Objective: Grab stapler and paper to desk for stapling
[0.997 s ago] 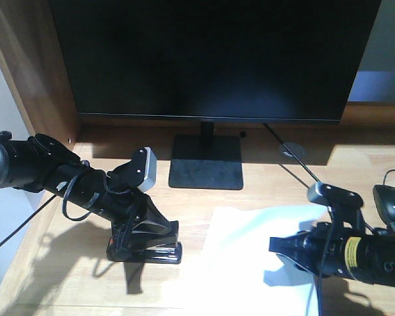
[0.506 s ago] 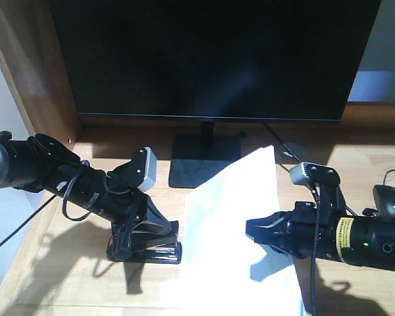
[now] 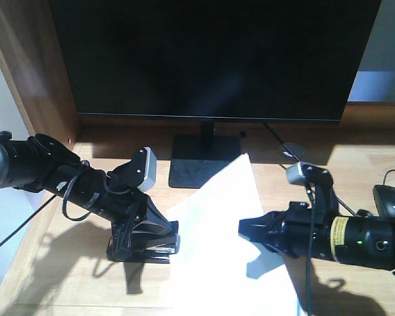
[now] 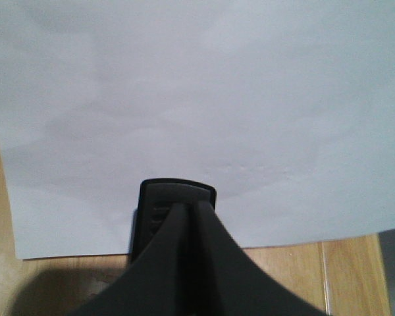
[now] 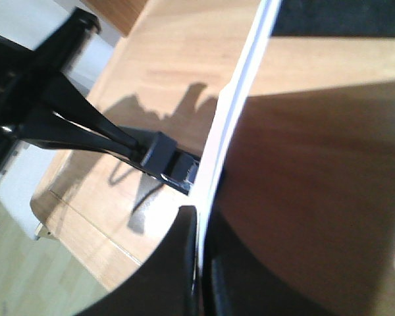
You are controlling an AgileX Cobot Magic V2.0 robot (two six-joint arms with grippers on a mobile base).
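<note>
Nearest us, the pale wood bench [image 3: 59,280] shows a bare, sunlit strip along its front left edge. The paper [image 3: 217,263] spreads across the middle, reaching the picture's lower edge, with its far corner tilted up off the wood. The right jaws are pressed together on the sheet's right edge, pinching it between them. To their right, some open wood separates them from a mouse [image 3: 390,203]. At left, the left jaws are pressed shut at the stapler [image 3: 151,252], not gripping it. It stands on the bench, its front end touching the paper's left edge. We cannot tell whether the edge sits inside its mouth. Behind these, open wood runs back to the monitor stand [image 3: 205,172]. The dark monitor [image 3: 210,59] fills the back, and a brown side panel [image 3: 36,72] closes off the left.
</note>
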